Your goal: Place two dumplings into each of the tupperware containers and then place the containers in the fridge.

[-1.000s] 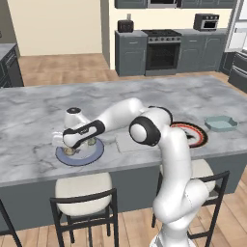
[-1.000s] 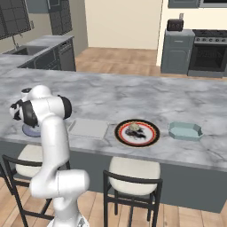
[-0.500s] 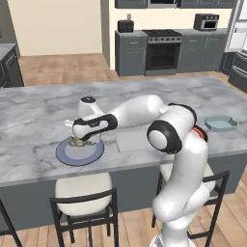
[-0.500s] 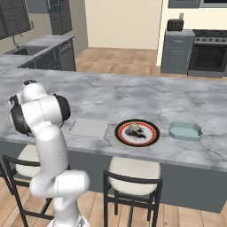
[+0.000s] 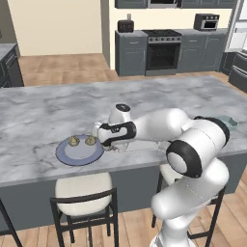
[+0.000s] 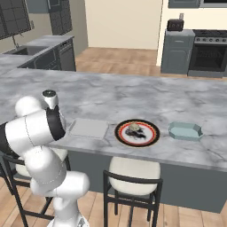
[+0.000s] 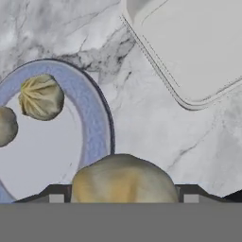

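Tan pleated dumpling (image 7: 124, 178) sits between the two dark finger tips of the gripper (image 7: 124, 196); jaws stand wide, closed on it at both sides, just above the rim of the round blue-grey plate (image 7: 97, 123). Two more small tan-brown dumplings (image 7: 41, 97) lie on that plate, left side. To the right, apart from the plate on the grey marble counter (image 7: 156, 123), lies a shallow whitish translucent tupperware container (image 7: 194, 42). Farther right: red-and-black-rimmed round plate (image 6: 137, 132), then a blue-green tupperware container (image 6: 185, 131).
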{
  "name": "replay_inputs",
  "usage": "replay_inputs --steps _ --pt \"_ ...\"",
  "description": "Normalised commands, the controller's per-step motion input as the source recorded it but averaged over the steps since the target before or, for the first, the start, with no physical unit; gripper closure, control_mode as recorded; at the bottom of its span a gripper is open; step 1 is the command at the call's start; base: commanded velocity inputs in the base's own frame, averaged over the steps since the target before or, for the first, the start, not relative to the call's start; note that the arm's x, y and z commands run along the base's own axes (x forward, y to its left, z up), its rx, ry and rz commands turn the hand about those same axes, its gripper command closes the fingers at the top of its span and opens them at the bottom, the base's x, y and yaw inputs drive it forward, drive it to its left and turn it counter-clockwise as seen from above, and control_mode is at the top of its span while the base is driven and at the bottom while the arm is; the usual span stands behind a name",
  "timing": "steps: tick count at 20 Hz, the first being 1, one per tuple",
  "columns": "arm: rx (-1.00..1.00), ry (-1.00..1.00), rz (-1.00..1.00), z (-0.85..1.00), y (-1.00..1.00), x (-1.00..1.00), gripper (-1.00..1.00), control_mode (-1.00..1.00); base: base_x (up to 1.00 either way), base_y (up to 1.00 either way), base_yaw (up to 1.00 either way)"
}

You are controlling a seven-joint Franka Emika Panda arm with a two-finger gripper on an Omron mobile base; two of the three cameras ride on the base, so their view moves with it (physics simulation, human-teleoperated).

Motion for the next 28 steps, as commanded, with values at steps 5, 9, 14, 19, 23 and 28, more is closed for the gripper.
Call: replay_inputs --steps 5,9,14,19,23,28 --pt "0.00 0.20 -0.17 0.43 -1.00 0.35 1.00 -1.00 0.00 0.00 0.00" --pt "-0.05 0.31 -0.12 0.25 -1.00 0.69 1.00 -1.00 0.00 0.00 0.00" --pt "-0.02 0.27 -0.07 -0.13 -0.96 0.62 1.00 -1.00 0.00 0.00 0.00" --pt "-0.01 0.05 -0.05 -0.79 -0.53 0.32 1.00 -1.00 0.00 0.00 0.00" --pt "0.00 0.02 -0.01 -0.36 -0.05 0.48 1.00 -1.00 0.00 0.00 0.00" --pt "-0.05 0.03 0.00 -0.37 0.00 0.37 1.00 -1.00 0.00 0.00 0.00"
